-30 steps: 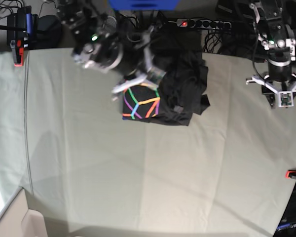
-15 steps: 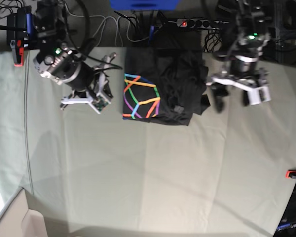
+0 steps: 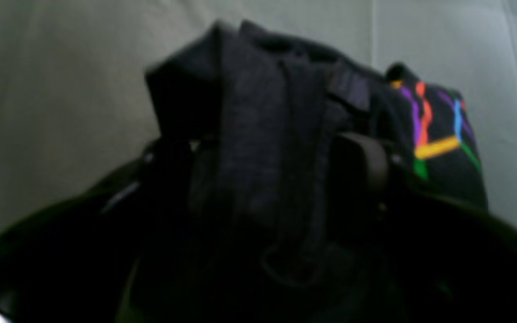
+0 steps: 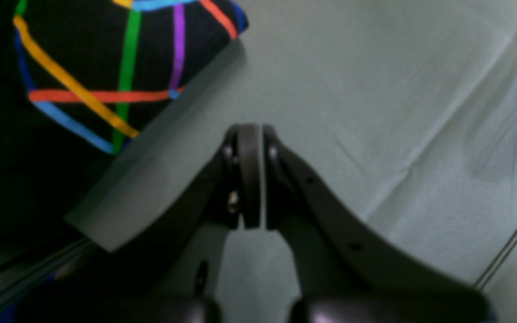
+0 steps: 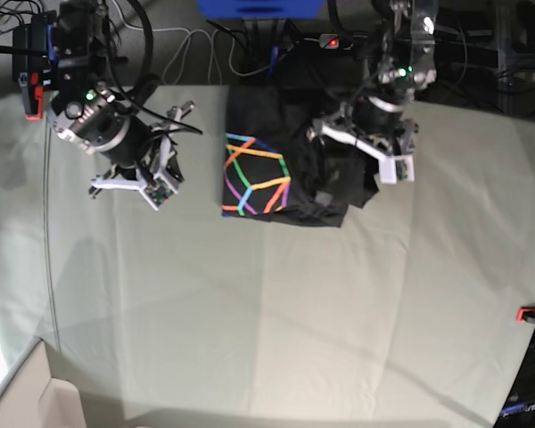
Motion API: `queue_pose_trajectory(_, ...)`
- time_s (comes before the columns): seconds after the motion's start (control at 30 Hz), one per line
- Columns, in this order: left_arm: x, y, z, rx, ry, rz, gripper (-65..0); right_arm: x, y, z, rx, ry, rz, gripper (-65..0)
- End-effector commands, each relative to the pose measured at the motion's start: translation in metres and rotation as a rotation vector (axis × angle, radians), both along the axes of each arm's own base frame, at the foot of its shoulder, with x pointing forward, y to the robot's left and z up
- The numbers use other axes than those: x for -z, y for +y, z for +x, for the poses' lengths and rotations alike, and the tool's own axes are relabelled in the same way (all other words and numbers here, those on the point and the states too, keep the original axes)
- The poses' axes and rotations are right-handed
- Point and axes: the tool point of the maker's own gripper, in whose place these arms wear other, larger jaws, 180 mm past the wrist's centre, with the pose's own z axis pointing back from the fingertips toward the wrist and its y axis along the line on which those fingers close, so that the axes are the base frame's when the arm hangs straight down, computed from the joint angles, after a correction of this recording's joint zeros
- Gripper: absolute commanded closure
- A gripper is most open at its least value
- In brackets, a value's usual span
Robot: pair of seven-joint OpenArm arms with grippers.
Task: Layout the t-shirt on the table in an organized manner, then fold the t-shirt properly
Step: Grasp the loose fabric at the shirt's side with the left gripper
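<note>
The charcoal t-shirt (image 5: 316, 165) lies bunched in a folded heap at the table's (image 5: 267, 312) far middle, its rainbow print (image 5: 254, 174) facing up on the left part. My left gripper (image 5: 361, 152) is down on the heap's right side. In the left wrist view the left gripper (image 3: 263, 152) stands open astride a ridge of the t-shirt (image 3: 258, 134), one pad (image 3: 359, 161) touching the fabric. My right gripper (image 5: 134, 178) hovers left of the shirt. The right gripper (image 4: 249, 175) is shut and empty over bare cloth, the print (image 4: 119, 67) off to its upper left.
Red clamps sit at the far left corner (image 5: 33, 94) and the right edge (image 5: 530, 314). Behind the table are a power strip (image 5: 366, 42), cables and a blue object (image 5: 259, 7). A beige box corner (image 5: 36, 392) shows at the bottom left.
The left arm swung in from the right and came down onto the shirt's right side. The right arm drew away from the shirt to the left and stays shut.
</note>
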Motion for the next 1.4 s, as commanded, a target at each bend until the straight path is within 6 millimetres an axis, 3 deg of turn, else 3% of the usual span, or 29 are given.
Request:
queue_pose_trajectory(0.0,-0.012,-0.002,0.009,-0.004,-0.052,-0.013,-34.3,-0.008,0.004,0.004,-0.019,-0.029,0.020,0.0)
queue_pose_trajectory(0.23,-0.037,0.003,0.033,-0.011,-0.133,-0.006,0.0,-0.004,0.004,-0.003,-0.019,-0.012,0.019,0.0)
queue_pose_trajectory(0.43,-0.044,0.007,0.037,-0.005,-0.151,0.006,-0.7,-0.001,0.002,-0.008,-0.019,-0.001,0.013,0.0)
queue_pose_trajectory(0.6,-0.039,0.022,0.033,0.013,-0.138,0.057,-1.4,-0.001,0.002,-0.009,-0.019,0.002,0.013,0.0)
queue_pose_trajectory(0.7,-0.030,0.030,0.028,0.021,-0.111,0.080,-9.7,-0.001,0.002,-0.009,-0.019,0.002,0.013,0.0)
queue_pose_trajectory(0.9,-0.020,0.027,0.007,0.076,-0.007,0.094,-40.1,-0.002,0.002,-0.008,-0.020,-0.001,0.013,0.0)
queue_pose_trajectory(1.03,-0.020,0.021,-0.009,0.110,0.054,0.096,-53.8,-0.002,0.002,-0.008,-0.020,-0.001,0.013,0.0)
queue_pose_trajectory(1.13,-0.013,0.020,-0.017,0.113,0.089,0.091,-57.2,-0.002,0.002,-0.008,-0.020,-0.001,0.013,0.0)
queue_pose_trajectory(1.37,-0.011,0.020,-0.030,0.118,0.106,0.094,-57.2,-0.002,0.002,-0.008,-0.020,-0.001,0.013,0.0)
